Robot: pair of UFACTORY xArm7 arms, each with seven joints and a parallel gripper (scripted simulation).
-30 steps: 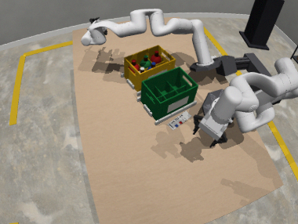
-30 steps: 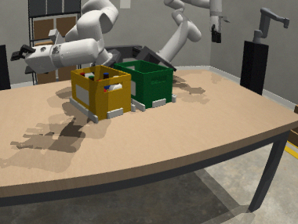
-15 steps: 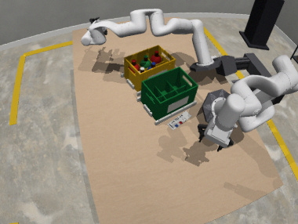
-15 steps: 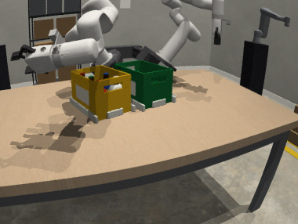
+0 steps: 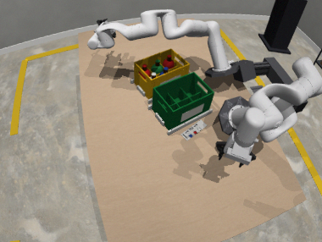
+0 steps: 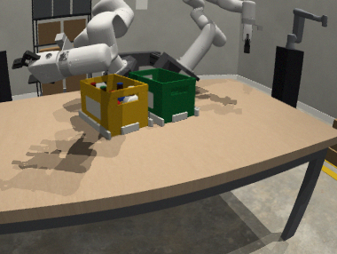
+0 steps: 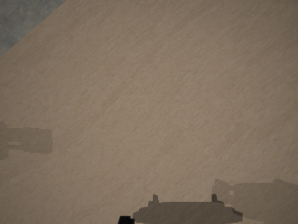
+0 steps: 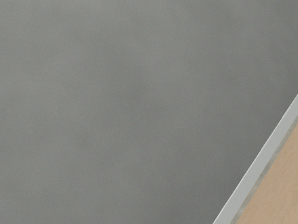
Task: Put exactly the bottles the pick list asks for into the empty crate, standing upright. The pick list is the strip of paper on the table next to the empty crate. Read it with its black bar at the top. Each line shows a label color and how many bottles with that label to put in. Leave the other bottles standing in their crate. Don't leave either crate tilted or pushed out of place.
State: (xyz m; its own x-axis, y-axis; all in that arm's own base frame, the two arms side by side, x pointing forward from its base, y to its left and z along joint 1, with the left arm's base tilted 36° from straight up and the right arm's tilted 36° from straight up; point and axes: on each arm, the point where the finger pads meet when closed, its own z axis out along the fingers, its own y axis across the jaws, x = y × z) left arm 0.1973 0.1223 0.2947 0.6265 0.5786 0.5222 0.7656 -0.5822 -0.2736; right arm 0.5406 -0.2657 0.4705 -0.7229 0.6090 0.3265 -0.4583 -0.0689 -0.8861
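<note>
The yellow crate stands level and holds several upright bottles, among them a red bottle and a green bottle; white and blue tops show too. The green crate stands level beside it, and no bottle shows in its visible compartments. The pick list lies beside the green crate, with small blue and red marks; its numbers are too small to read. My left gripper is open and empty above the table, past the pick list. My right gripper is open and empty, beyond the yellow crate.
Low white stops stand on the table around both crates. The crates stand close together. The right arm reaches across behind the yellow crate. A black pedestal stands beyond the table.
</note>
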